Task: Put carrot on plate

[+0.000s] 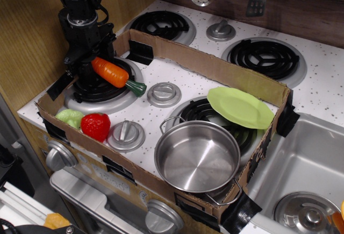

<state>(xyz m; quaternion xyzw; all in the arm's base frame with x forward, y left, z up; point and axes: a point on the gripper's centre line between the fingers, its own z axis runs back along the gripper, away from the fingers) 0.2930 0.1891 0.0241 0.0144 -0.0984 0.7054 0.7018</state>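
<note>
The orange carrot (110, 72) lies on the front left burner (102, 91) inside the cardboard tray, with its green stub pointing right. My black gripper (87, 67) is lowered over the carrot's thin left end and hides its tip. The jaws stand apart on either side of the carrot, which still rests on the burner. The lime-green plate (239, 107) leans tilted on the front right burner by the tray's right wall, just behind the steel pot (196, 156).
A red strawberry (95, 126) and a pale green vegetable (70, 118) sit in the tray's front left corner. Silver knobs (164, 94) stand mid-tray. The cardboard wall (215, 70) rings the area. A sink (306, 169) is to the right.
</note>
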